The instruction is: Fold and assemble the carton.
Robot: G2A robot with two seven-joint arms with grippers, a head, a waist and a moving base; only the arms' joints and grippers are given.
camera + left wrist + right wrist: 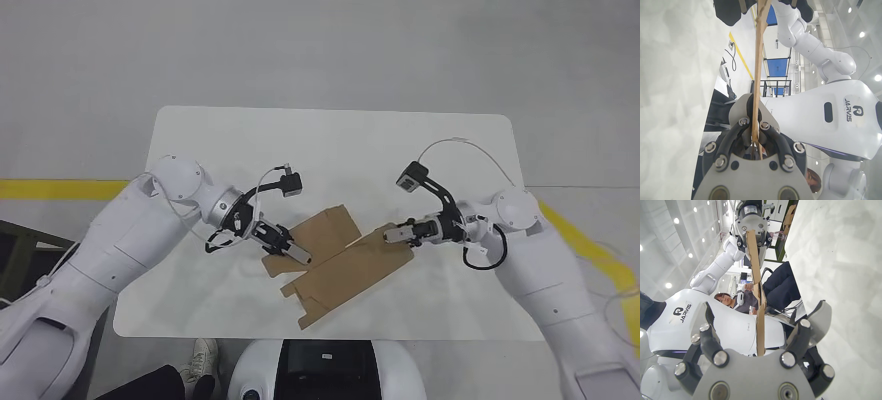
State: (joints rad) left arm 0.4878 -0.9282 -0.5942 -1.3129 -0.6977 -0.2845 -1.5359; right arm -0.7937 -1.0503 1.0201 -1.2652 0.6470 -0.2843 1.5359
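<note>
**Q:** How are the two arms posed?
**A:** The left arm [170, 190] and right arm [515, 212] are both bent at the elbow. The forearms angle inward, the wrists are high, and the grippers face each other.
**Q:** And the grippers?
**A:** The left gripper [754, 108] is pinched tight on the carton [758, 66] edge. The right gripper [763, 311] is spread wide, with its fingers [707, 313] on either side of that edge, apart from it.
</note>
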